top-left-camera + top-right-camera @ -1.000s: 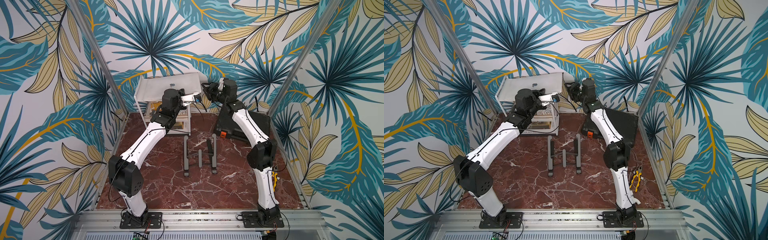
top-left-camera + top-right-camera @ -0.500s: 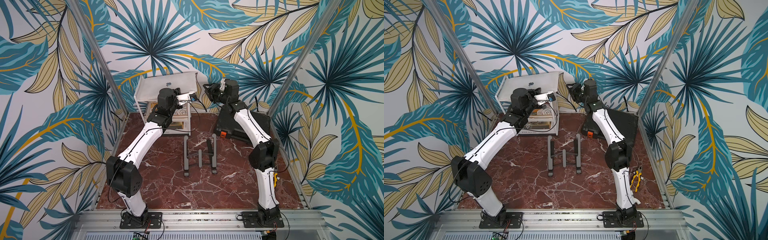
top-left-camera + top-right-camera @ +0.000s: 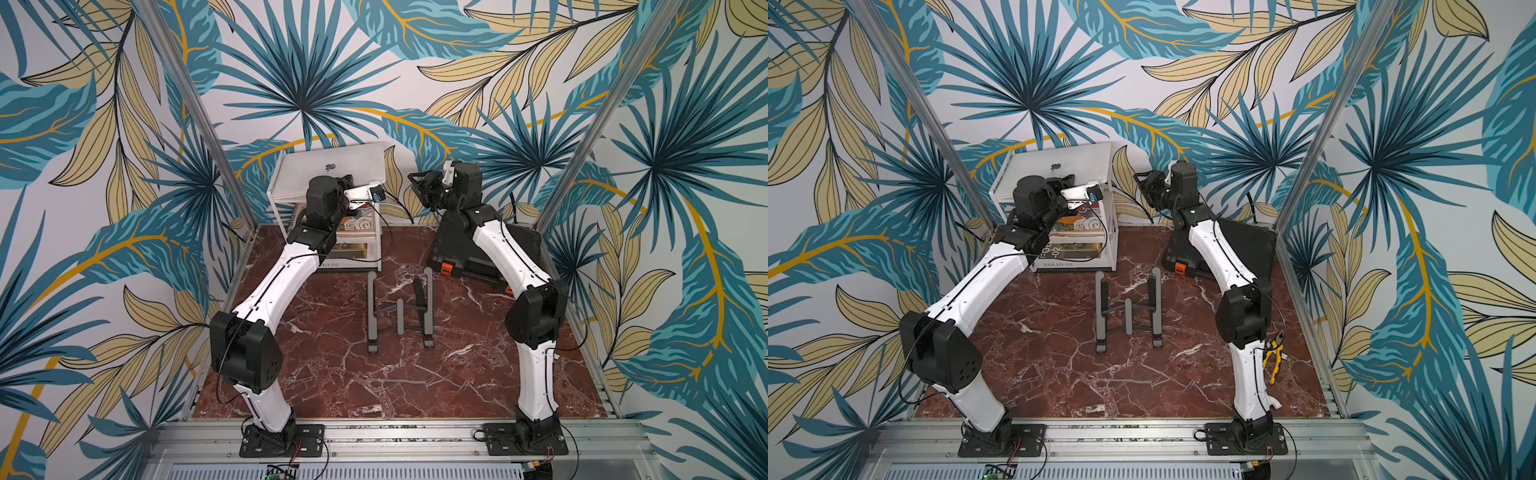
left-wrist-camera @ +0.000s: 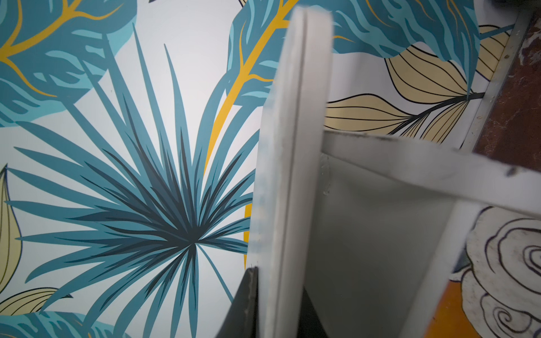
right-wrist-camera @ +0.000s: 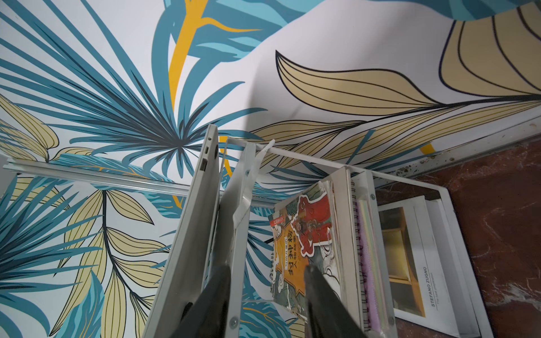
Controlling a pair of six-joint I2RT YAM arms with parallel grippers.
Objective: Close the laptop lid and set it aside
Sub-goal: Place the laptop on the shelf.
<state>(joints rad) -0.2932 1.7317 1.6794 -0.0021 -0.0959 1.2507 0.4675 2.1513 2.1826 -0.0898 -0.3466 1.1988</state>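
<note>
- The shelf unit (image 5: 235,187): white, at the rear left of the surface (image 3: 374,374).
- The laptop (image 3: 332,160): closed, logo up, on the shelf unit's top.
- The left end effector (image 4: 279,298): narrow, clamped on the laptop's edge.
- The right end effector (image 5: 269,298): fingers apart, empty, beside the shelf unit.

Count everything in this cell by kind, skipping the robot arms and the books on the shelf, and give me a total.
laptop: 1
shelf unit: 1
folding stand: 1
black case: 1
pliers: 1
Total: 5
</note>
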